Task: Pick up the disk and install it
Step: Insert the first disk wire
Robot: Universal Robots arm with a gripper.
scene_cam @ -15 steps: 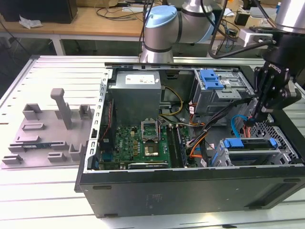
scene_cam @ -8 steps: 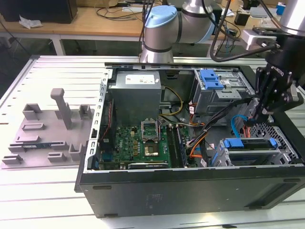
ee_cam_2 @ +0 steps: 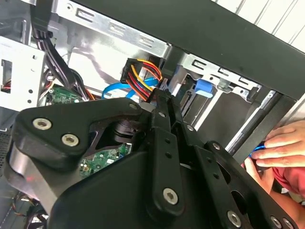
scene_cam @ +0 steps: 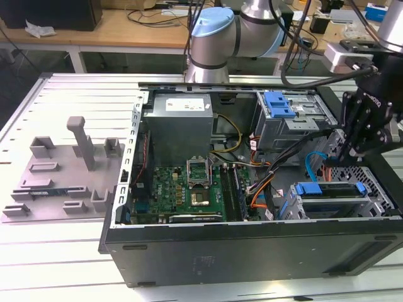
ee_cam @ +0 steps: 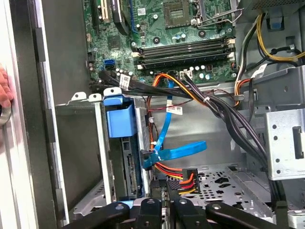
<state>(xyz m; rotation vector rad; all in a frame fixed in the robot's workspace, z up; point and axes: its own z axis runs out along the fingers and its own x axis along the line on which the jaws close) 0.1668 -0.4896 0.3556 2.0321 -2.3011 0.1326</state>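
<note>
One black linkage gripper (scene_cam: pixel 337 154) hangs inside the open black metal computer case (scene_cam: pixel 252 251). It is nearly closed. The disk (scene_cam: pixel 327 200), a silver rectangular hard drive framed by a bright blue plastic bracket, sits in the perforated grey metal drive cage (scene_cam: pixel 368 179) just below the gripper. In the first wrist view the disk (ee_cam: pixel 125 167) stands edge-on in that cage, just beside the gripper (ee_cam: pixel 164 202). A thin flat blue cable (ee_cam: pixel 183 150) and a red, yellow and black wire bundle (ee_cam: pixel 178 176) lie directly ahead of the gripper, close to it. The green motherboard (scene_cam: pixel 182 185) lies farther off. In the second wrist view a person's hands hold a small object beyond the case edge.
</note>
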